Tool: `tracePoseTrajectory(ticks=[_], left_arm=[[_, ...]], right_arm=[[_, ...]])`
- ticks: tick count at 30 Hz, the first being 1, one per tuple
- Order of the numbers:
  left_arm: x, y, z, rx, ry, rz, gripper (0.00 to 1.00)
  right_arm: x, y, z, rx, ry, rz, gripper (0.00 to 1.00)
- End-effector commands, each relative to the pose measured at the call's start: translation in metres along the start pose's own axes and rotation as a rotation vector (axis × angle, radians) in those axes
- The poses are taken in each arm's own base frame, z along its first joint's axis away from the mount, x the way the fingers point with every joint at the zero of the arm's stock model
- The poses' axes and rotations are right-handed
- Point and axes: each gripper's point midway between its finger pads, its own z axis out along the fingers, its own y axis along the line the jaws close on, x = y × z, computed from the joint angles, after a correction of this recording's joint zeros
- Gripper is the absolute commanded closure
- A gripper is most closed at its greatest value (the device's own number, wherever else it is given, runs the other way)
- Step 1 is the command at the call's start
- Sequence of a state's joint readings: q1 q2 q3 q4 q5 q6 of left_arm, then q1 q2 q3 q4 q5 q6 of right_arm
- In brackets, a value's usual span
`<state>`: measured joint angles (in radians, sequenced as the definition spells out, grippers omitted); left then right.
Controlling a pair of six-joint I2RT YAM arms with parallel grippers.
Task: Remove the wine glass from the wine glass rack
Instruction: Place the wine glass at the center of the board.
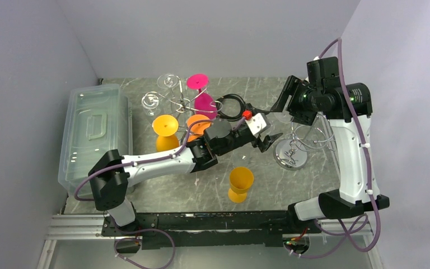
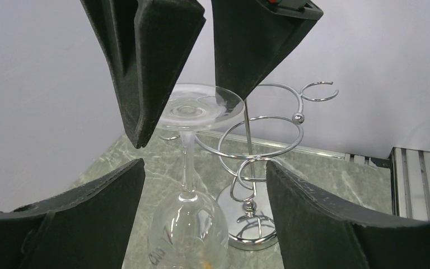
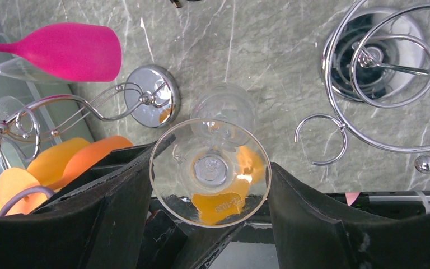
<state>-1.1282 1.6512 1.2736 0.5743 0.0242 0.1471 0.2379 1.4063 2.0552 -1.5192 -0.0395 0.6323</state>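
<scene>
The wine glass [image 2: 199, 106] hangs upside down over the tabletop [image 3: 280, 61]. Its foot is pinched between the fingers of the right gripper [image 3: 213, 168], just beside the curled arms of the wine glass rack [image 1: 289, 154] (seen from above, the foot sits clear of the rings). The left gripper [image 2: 204, 165] is spread wide on either side of the stem.

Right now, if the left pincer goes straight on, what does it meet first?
Most likely the wine glass, whose stem sits in front of the left pincer; the wine glass rack stands behind it.
</scene>
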Motion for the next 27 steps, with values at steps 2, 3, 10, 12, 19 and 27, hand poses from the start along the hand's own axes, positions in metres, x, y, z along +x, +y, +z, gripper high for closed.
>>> tracePoseTrajectory(ticks=[2, 3, 10, 12, 19, 27], left_arm=[[-0.022, 0.01, 0.006, -0.054, -0.039, 0.025, 0.15], [-0.022, 0.009, 0.008, -0.053, -0.039, 0.026, 0.15], [-0.022, 0.009, 0.016, -0.043, -0.042, 0.034, 0.17], [-0.022, 0.009, 0.018, -0.043, -0.042, 0.03, 0.2], [-0.016, 0.009, 0.023, -0.056, -0.042, 0.01, 0.28], [-0.018, 0.015, 0.029, -0.088, -0.055, 0.004, 0.39]], right_arm=[[-0.002, 0.008, -0.013, -0.055, -0.033, 0.003, 0.87], [-0.002, 0.009, -0.013, -0.057, -0.033, 0.002, 0.87], [-0.002, 0.011, -0.019, -0.074, -0.042, 0.003, 0.87], [-0.002, 0.011, -0.02, -0.077, -0.045, 0.002, 0.87], [-0.002, 0.014, -0.025, -0.094, -0.054, 0.007, 0.87], [-0.001, 0.014, -0.029, -0.104, -0.057, 0.013, 0.87]])
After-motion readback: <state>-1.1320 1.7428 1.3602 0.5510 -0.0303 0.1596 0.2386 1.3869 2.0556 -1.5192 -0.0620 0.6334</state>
